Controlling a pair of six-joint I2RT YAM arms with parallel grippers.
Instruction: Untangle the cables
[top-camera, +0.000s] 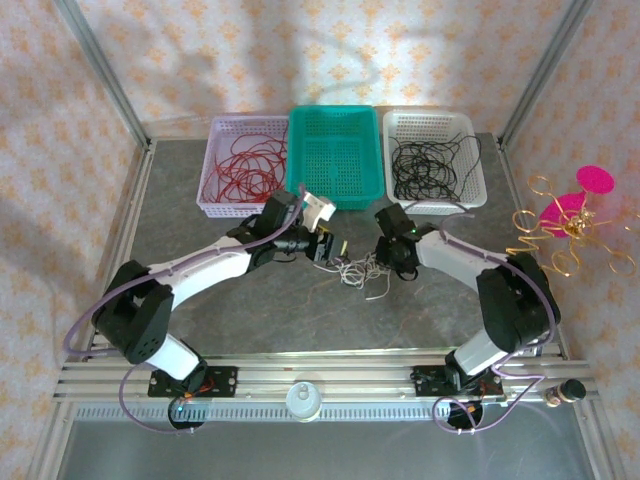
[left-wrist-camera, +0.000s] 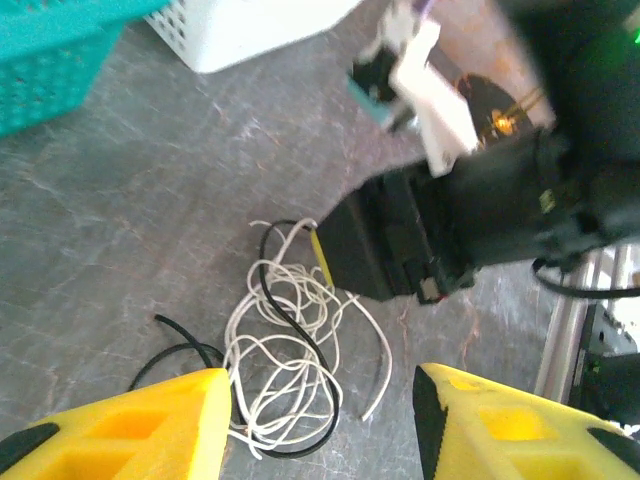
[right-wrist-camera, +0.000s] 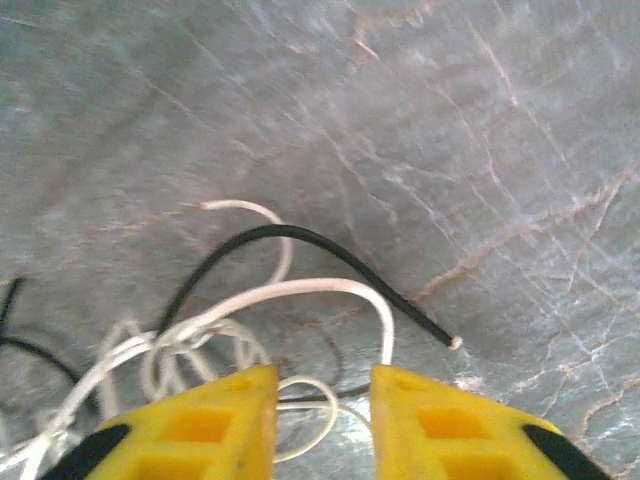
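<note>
Cables (left-wrist-camera: 288, 362) look light, limp, springy; I would pinch a free end; left hand (left-wrist-camera: 322, 388) part shut and right hand (right-wrist-camera: 322, 378) released

Matt stone-look table (right-wrist-camera: 450, 120) w/ glossy cables (right-wrist-camera: 310, 285)

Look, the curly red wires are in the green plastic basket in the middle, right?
Not quite. The top external view shows the curly red wires lying in the pale purple plastic basket on the left. The green plastic basket is in the middle, but there are no wires in it.
</note>
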